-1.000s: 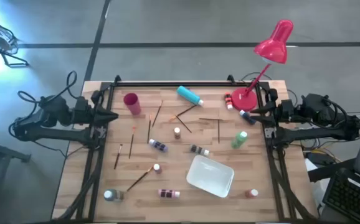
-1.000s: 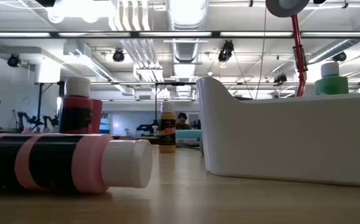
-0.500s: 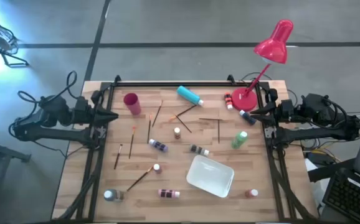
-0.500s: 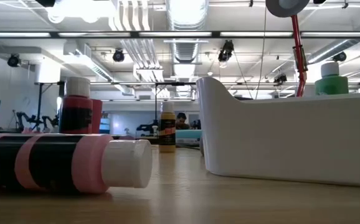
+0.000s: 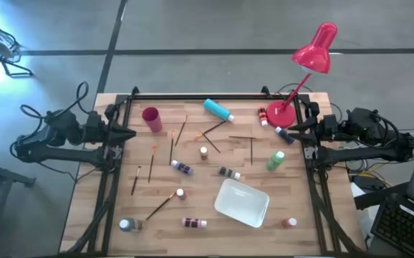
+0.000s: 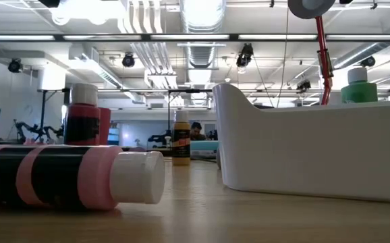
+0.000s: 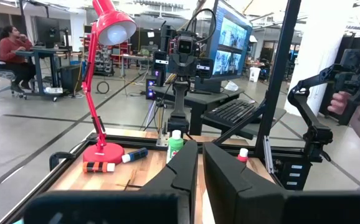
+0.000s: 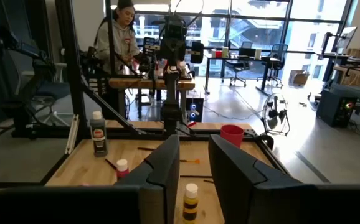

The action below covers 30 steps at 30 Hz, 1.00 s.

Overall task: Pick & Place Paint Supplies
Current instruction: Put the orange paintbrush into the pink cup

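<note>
Bottles (image 5: pixel 180 168) and brushes (image 5: pixel 161 205) are scattered around the tray (image 5: pixel 241 202), untouched; with both grippers (image 7: pixel 198 163) (image 8: pixel 194 163) parked empty, left nearly shut, right slightly parted, upright bottles could be toppled during reaches.

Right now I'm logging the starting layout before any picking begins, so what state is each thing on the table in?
Left hand: shut, empty, parked at the table's left edge.
Right hand: fingers parted, empty, at the right edge.
White tray: empty.
Teal bottle: lying on its side.
Green bottle: upright.
Pink-labelled bottle: lying on its side, capped.
Red cup: upright.
Red lamp: standing.
</note>
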Tool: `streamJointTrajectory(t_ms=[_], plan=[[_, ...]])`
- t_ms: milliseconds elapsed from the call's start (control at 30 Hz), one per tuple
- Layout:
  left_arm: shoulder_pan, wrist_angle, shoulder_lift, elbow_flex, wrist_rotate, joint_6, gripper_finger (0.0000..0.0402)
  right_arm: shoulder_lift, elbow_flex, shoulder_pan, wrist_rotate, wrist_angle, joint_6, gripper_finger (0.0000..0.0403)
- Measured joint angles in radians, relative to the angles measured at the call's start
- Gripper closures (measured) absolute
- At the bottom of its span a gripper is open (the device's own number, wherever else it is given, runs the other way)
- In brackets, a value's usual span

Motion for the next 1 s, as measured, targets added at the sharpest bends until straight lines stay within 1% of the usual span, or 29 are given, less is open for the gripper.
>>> streamJointTrajectory(t_ms=[200, 300, 433, 567, 667, 733, 1000], plan=[[0.0, 0.0, 0.0, 0.0, 0.0, 0.0, 0.0369, 0.0, 0.0, 0.0, 0.001, 0.01, -0.028, 0.03], [0.0, 0.0, 0.0, 0.0, 0.0, 0.0, 0.0369, 0.0, 0.0, 0.0, 0.001, 0.012, -0.002, 0.0293], [0.0, 0.0, 0.0, 0.0, 0.0, 0.0, 0.0369, 0.011, 0.0, 0.0, 0.0, 0.013, 0.073, 0.0285], [0.0, 0.0, 0.0, 0.0, 0.0, 0.0, 0.0369, 0.04, -0.001, 0.0, 0.01, 0.06, 0.056, 0.0277], [0.0, 0.0, 0.0, 0.0, 0.0, 0.0, 0.0369, 0.083, -0.001, 0.0, 0.078, 0.132, 0.065, 0.0272], [0.0, 0.0, 0.0, 0.0, 0.0, 0.0, 0.0369, 0.12, 0.003, 0.0, 0.115, 0.139, 0.068, 0.0267], [0.0, 0.0, 0.0, 0.0, 0.0, 0.0, 0.0369, 0.29, 0.088, -0.001, 0.228, -0.005, -0.001, 0.0246]])
